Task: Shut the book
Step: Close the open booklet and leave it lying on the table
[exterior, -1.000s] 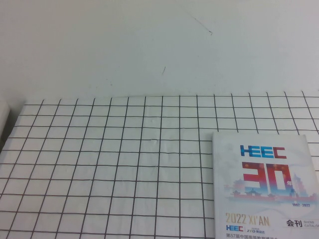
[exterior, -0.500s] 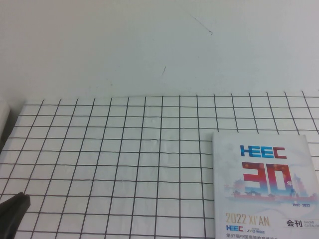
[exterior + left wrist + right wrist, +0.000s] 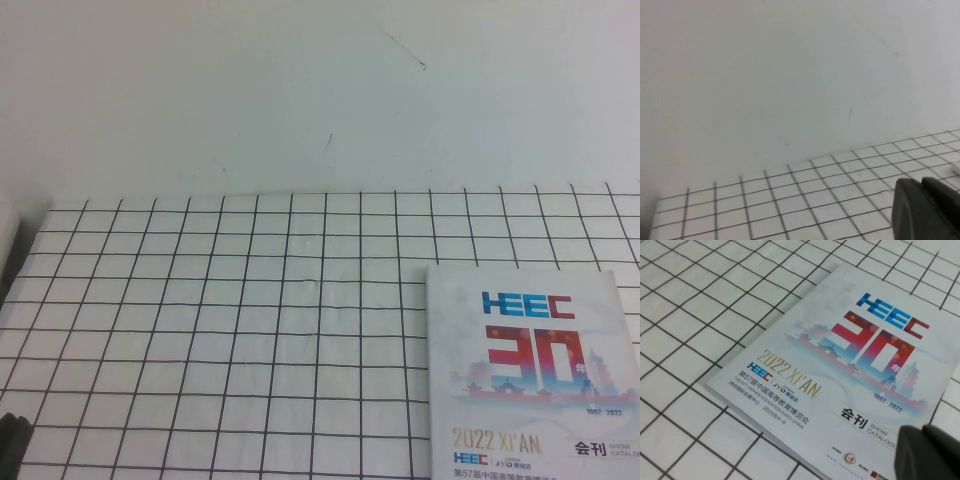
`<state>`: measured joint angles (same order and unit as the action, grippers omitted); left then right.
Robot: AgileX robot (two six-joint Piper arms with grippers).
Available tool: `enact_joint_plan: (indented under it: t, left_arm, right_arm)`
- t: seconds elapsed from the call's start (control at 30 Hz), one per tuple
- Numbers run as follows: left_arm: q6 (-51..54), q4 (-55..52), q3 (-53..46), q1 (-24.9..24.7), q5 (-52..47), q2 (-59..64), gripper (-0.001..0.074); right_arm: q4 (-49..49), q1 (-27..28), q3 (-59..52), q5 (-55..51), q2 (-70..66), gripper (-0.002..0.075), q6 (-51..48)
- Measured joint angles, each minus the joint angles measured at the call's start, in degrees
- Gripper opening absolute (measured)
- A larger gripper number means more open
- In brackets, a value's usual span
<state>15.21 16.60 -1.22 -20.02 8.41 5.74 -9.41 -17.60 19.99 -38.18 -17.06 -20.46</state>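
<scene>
High view: the book (image 3: 530, 375) lies flat on the grid-lined cloth (image 3: 250, 330) with its front cover up. No page shows, so it looks already shut. Its near end runs out of the picture. The left gripper (image 3: 12, 435) is only a dark sliver well to the left of the book and clear of it. Whether it is spread or pressed together cannot be told.

Left wrist view: the left gripper (image 3: 927, 210) hangs above bare cloth, with a plain white surface (image 3: 790, 75) beyond it and no book beneath it. Its state cannot be told here either.

Right wrist view: the right gripper (image 3: 930, 452) hovers just over the book's cover, near the corner with the small black catalogue lettering. It holds nothing that can be seen, and only a dark tip shows, so spread or closed cannot be told.

As a judgement, closing is about done. A good finish is to check that the cover sits flush. Any last press should come straight down without sliding the book, and the arm should then lift clear without catching the cover's edge.
</scene>
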Motion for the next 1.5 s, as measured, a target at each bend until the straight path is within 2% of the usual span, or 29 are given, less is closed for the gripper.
enact_joint_plan:
  t: [0.13,0.4,0.5,1.5]
  left_arm:
    - [-1.09,-2.09,0.00,5.76,-3.94,-2.32,-0.0004]
    - [-18.69,-13.96,0.00,16.08,-20.73,-6.26,-0.0003]
    - [-20.49,-17.04,0.00,17.98,-25.84,-6.26,-0.0003]
    - [-20.84,-17.27,0.11,18.15,-26.52,-6.48,-0.0004]
  right_arm:
    - [0.00,0.00,0.00,0.00,0.00,-0.0003,0.00]
    - [0.00,0.00,0.00,0.00,0.00,-0.0003,0.00]
    - [0.00,0.00,0.00,0.00,0.00,-0.0003,0.00]
    - [0.00,0.00,0.00,0.00,0.25,-0.0003,-0.18]
